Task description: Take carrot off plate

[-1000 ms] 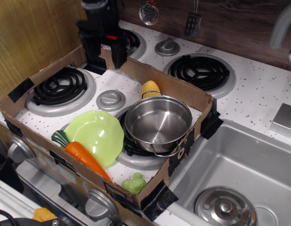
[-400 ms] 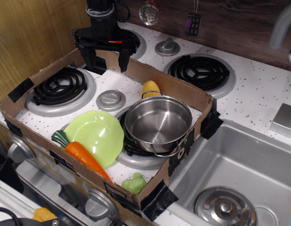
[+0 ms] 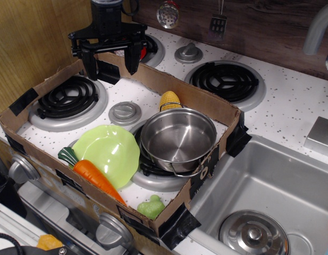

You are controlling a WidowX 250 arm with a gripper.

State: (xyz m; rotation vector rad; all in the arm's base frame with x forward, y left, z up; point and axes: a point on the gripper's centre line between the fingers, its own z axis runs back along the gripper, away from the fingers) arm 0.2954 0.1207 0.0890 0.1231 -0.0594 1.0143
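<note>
Glossy orange carrot [image 3: 98, 179] with green stub top, lying slantwise at the near-left edge of the lime-green plate [image 3: 108, 149], stub end out past the rim, tip pointing toward the small light-green toy [image 3: 151, 207] in the near corner of the cardboard tray [image 3: 190, 99]. Probably light, hollow and stiff plastic; slick and tapered, so likely to squirt out of a pinch near the tip. Best taken across the thick part just below the green top, jaws square to its length. Hand [image 3: 111, 62] high at the back-left of the stove surface [image 3: 291, 101], spread wide and empty, well apart from the carrot. Compared with a second ago: then just as open and lower by the tray's back wall, now shifted up and left; carrot, plate, steel pot [image 3: 178, 139] and corn cob [image 3: 169, 99] unmoved
</note>
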